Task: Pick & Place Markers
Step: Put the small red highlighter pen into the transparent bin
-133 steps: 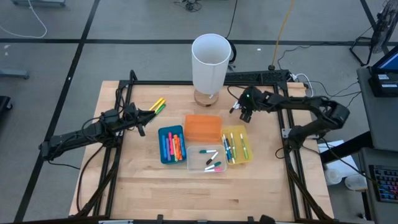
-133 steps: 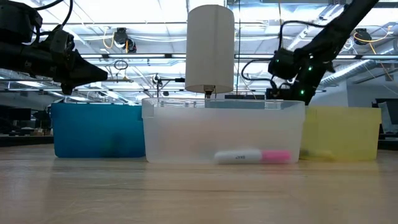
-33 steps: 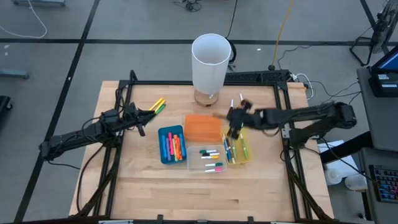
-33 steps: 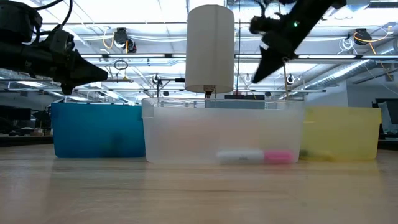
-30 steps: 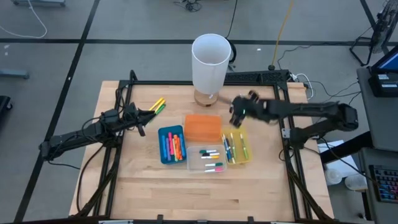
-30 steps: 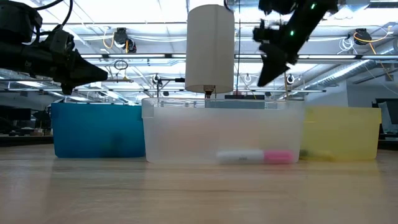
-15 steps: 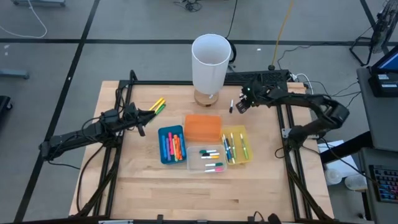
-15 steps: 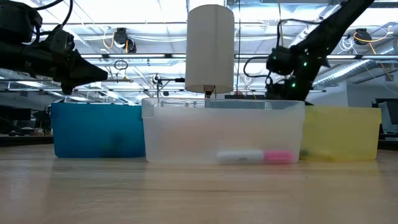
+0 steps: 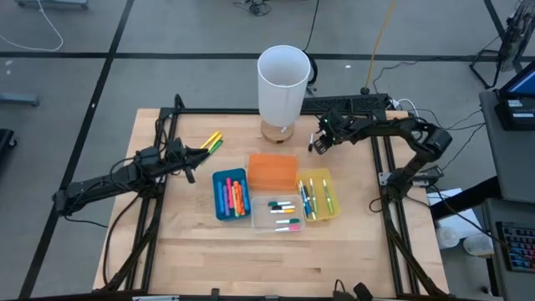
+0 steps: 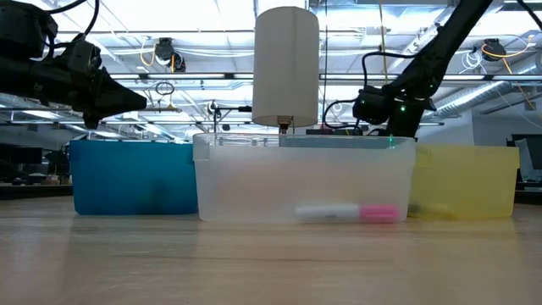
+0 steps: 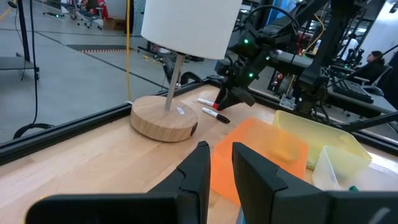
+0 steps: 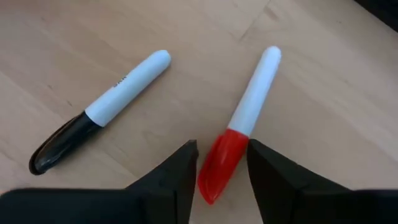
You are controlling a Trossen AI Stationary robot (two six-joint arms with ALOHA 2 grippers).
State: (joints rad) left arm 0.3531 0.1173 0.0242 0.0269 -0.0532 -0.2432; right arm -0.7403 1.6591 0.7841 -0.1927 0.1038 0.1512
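Wooden tabletop (image 12: 74, 37): black-capped marker (image 12: 99, 109) beside right tool's (image 12: 222, 168) red-capped marker (image 12: 239, 127)

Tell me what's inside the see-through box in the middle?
The clear bin holds a few white markers with coloured caps, green and pink among them. From table level only a pink-capped one shows; the frosted wall hides the rest.

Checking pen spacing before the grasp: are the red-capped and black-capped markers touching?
Apart. The right wrist view shows bare wood between the red-capped marker and the black-capped marker.
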